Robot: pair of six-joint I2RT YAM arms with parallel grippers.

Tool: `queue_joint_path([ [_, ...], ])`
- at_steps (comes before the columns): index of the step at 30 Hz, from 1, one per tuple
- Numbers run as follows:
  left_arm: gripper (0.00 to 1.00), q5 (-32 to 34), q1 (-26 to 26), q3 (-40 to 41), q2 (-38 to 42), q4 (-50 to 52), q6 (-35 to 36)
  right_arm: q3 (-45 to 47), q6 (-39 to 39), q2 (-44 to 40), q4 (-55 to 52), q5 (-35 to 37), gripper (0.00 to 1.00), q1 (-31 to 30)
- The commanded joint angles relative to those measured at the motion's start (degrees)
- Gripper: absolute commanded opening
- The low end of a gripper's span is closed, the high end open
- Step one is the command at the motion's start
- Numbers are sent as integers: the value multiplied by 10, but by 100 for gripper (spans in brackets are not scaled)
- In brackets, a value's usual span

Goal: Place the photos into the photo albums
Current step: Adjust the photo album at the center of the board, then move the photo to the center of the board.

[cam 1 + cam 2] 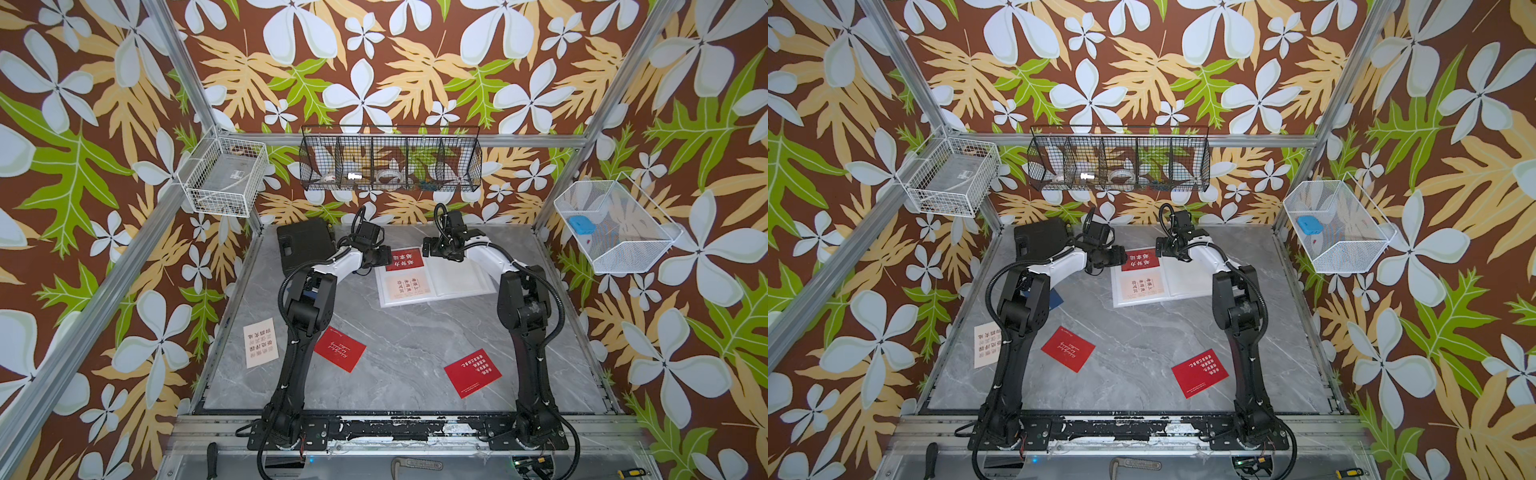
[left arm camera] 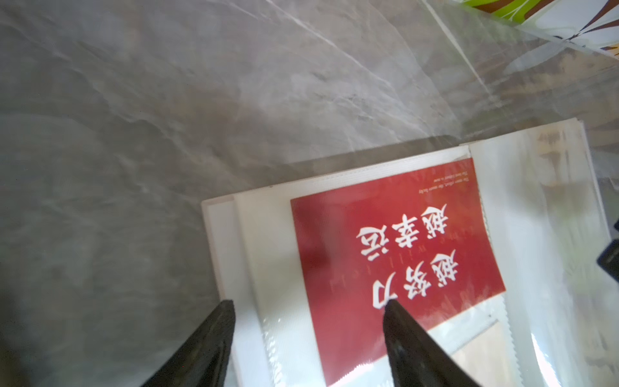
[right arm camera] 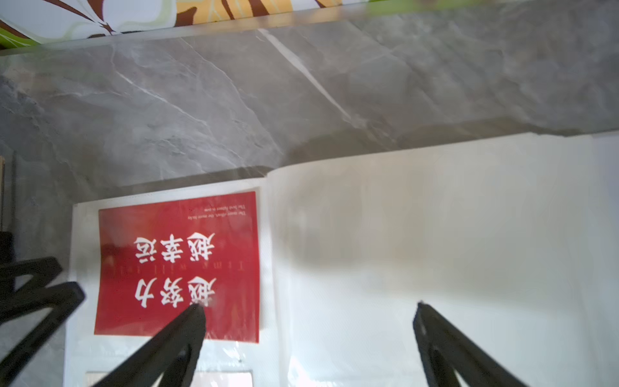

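Your left claw [image 2: 308,303] stands well open with nothing between its fingers, hanging over the album's outer left edge, one tip above the red photo [image 2: 395,248]. Your right claw [image 3: 308,305] is spread as wide as it goes, also empty, with one tip over that same red photo and the other over the blank right page. The photo album [image 1: 455,279] lies open and flat towards the back of the table [image 1: 415,332], just beside the black case [image 1: 305,245]. On its left page the red photo fills the far pocket and a cream photo [image 1: 405,286] the near one; both look seated under the clear film. Four are yet to go in: a loose cream photo [image 1: 260,348] at the table's left edge, a loose red photo [image 1: 339,350] beside the left arm, a second loose red photo [image 1: 472,372] near the right arm, and a navy photo [image 1: 1054,300] mostly hidden under the left arm's elbow. Expect each to be feather-light, thin and probably slick, lying dead flat on smooth stone, so you will likely need to catch a corner or short edge and pinch gently, since a card like this should bend before it lifts. The pocket film looks floppy; plan to hold its mouth open with your other claw
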State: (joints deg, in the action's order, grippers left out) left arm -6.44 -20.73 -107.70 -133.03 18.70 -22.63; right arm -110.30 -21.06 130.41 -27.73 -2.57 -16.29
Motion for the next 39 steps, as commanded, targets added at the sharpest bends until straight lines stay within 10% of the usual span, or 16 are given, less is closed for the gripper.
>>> queue_joint_path([
  [1,73,2,3,3,46,-13,15,25,-8,-36,12,11,99,-1],
  [9,74,-9,-12,117,162,-20,20,178,-30,-187,-42,19,99,16],
  [24,74,48,-204,279,257,-49,-39,631,-154,-504,24,-63,100,77],
  [39,74,-2,-240,338,253,-80,-31,763,-215,-640,-16,-97,100,103],
])
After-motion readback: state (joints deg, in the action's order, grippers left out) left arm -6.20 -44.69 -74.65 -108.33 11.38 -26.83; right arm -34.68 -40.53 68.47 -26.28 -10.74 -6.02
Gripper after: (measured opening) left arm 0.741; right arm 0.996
